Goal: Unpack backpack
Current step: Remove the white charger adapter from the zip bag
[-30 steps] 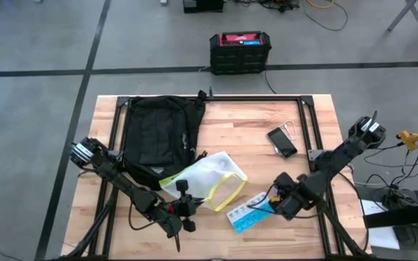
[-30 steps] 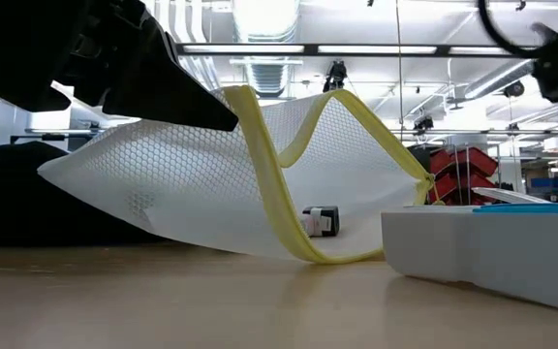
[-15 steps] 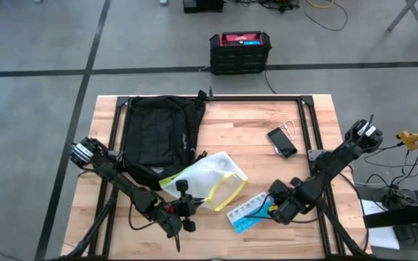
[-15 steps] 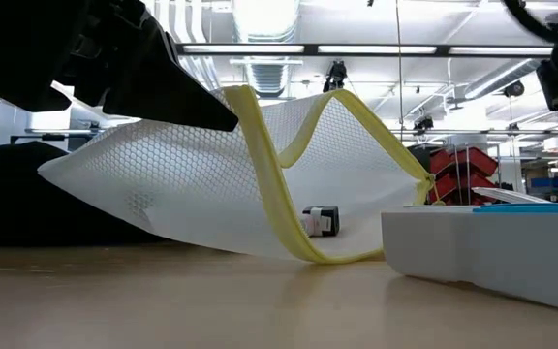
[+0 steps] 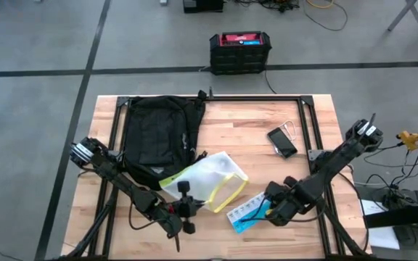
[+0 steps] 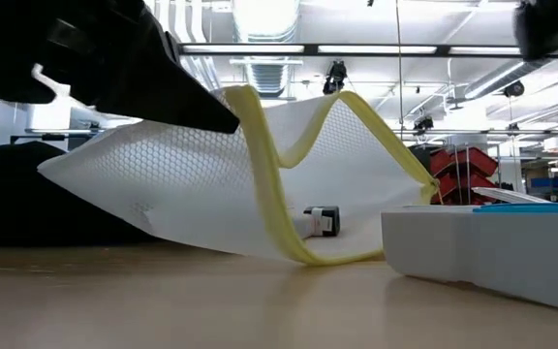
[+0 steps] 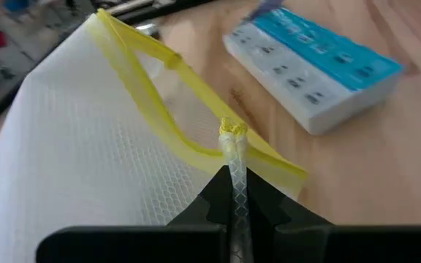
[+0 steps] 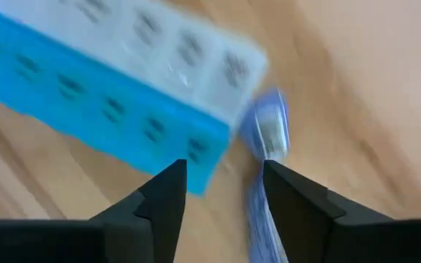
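The black backpack (image 5: 158,141) lies flat at the table's far left. Beside it is a white mesh pouch with yellow trim (image 5: 207,181), with my left gripper (image 5: 186,206) shut on its near edge. Its yellow-trimmed lower edge (image 6: 308,257) rests on the table. A blue-and-white box (image 5: 245,216) lies flat near the front edge. My right gripper (image 8: 221,193) hovers open just right of the box. A small blurred blue object (image 8: 267,135) lies on the wood ahead of its fingers. My left gripper pinches the pouch's mesh (image 7: 234,183) between its two fingers, just below the end of the yellow trim (image 7: 232,130). The fingers come from the table's near side. The held part is raised off the wood, and the pouch sags from it to the table.
A black phone (image 5: 281,141) lies on the table's right half, with a thin wire loop (image 5: 293,130) beside it. A small black-and-white item (image 6: 321,221) sits inside the pouch. A black-and-red box (image 5: 240,51) stands on the floor beyond the far edge.
My right gripper has gone toward the table's left and near edges, closing in on the blue-and-white box. The pouch stays raised in my left gripper.
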Available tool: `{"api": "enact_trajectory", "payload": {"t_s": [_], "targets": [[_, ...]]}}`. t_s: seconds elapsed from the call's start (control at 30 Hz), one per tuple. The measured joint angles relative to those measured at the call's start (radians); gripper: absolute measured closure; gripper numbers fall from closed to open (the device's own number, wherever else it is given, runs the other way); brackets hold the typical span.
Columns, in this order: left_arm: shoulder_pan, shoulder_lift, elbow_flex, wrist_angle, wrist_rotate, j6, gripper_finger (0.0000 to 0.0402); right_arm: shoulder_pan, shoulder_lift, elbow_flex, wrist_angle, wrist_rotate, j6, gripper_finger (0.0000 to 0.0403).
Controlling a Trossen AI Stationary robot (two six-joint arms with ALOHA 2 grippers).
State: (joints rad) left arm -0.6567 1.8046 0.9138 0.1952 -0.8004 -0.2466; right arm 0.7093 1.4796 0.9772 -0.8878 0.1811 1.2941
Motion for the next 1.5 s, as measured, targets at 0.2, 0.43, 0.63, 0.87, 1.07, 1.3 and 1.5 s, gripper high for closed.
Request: {"api": "enact_trajectory", "payload": {"t_s": [0.2,0.43,0.63,0.87,1.07,1.3,1.5], "targets": [[0.006,0.000,0.000,0.066,0.026,-0.003,0.0402,-0.005,0.014,0.100,0.145,0.334,-0.339,0.0237],[0.016,-0.031,0.046,0.137,0.025,0.000,0.0402,-0.074,0.126,0.096,0.569,0.364,-0.860,0.0257],[-0.026,-0.047,0.099,0.018,0.022,0.110,0.0402,-0.167,0.236,0.110,0.580,0.362,-0.943,0.0282],[-0.016,-0.043,0.080,-0.088,0.112,-0.129,0.0402,-0.271,0.288,0.106,0.566,0.340,-0.953,0.0304],[-0.023,-0.042,0.078,-0.131,0.081,-0.133,0.0402,-0.317,0.290,0.106,0.593,0.273,-1.063,0.0299],[-0.027,-0.040,0.073,-0.153,0.084,-0.189,0.0402,-0.388,0.290,0.096,0.592,0.153,-1.030,0.0229],[-0.028,-0.039,0.072,-0.167,0.085,-0.219,0.0402,-0.448,0.290,0.087,0.598,0.140,-0.888,0.0160]]}}
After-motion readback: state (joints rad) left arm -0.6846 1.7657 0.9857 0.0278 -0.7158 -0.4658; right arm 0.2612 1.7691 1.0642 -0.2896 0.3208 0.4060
